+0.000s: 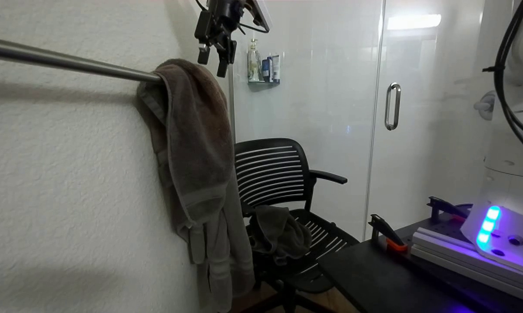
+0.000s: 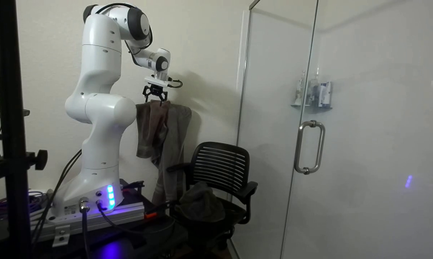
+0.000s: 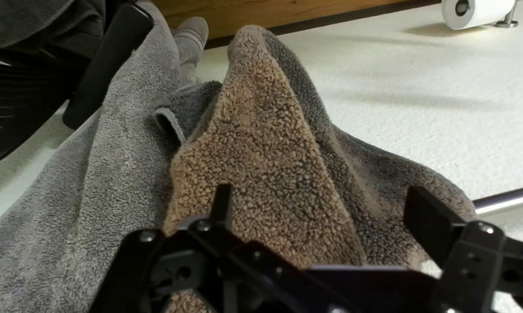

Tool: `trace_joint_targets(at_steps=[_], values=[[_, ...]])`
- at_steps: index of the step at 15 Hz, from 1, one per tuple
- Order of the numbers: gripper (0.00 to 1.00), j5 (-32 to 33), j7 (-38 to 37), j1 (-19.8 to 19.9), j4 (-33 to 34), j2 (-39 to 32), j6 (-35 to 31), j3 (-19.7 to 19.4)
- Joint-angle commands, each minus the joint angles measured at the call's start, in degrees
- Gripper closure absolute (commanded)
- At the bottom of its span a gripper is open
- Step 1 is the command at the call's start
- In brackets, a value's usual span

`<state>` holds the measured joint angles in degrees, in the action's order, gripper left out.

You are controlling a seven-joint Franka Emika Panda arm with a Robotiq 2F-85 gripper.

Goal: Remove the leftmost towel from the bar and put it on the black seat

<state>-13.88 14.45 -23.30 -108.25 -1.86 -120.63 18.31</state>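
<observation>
Leftmost towel (image 1: 198, 143), brown-grey and creased, draped over the bar (image 3: 511, 200) just below the gripper (image 2: 154, 101). Your wrist view shows the fingers (image 3: 221, 206) spread wide with nothing held, brown pile filling much of the space seen between them. Whether a fingertip touches the cloth you cannot tell; one overlaps the towel's top in an exterior view, where you also see the arm (image 2: 106, 126) from base to wrist. In an exterior view you find the long bare run of the bar (image 1: 70, 61), while the wrist view gives you only a short piece beside one finger. Toward the other finger hangs a paler grey towel (image 3: 122, 143), and lower than the gripper on that side stands the black seat (image 1: 326, 238); a crumpled dark towel (image 2: 202, 203) rests on it in both exterior views, though the wrist view cuts it off. Only the wrist view shows you a paper roll (image 3: 478, 15), well apart from the gripper.
</observation>
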Motion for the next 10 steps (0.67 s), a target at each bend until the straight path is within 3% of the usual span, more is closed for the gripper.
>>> trace_joint_targets(at_steps=[1, 6, 7, 8, 10], values=[[0.0, 5.09, -3.02, 1.06, 1.71, -3.76, 0.27, 0.66], [0.0, 5.97, -3.23, 1.07, 1.1, -3.76, -0.01, 1.09], [0.25, 5.94, -2.64, 0.92, 1.58, -4.09, -0.2, 1.32], [0.26, 5.82, -2.36, 0.86, 2.12, -4.36, 0.17, 1.51], [0.41, 6.66, -2.33, 0.58, 3.02, -4.58, -0.03, 2.01]])
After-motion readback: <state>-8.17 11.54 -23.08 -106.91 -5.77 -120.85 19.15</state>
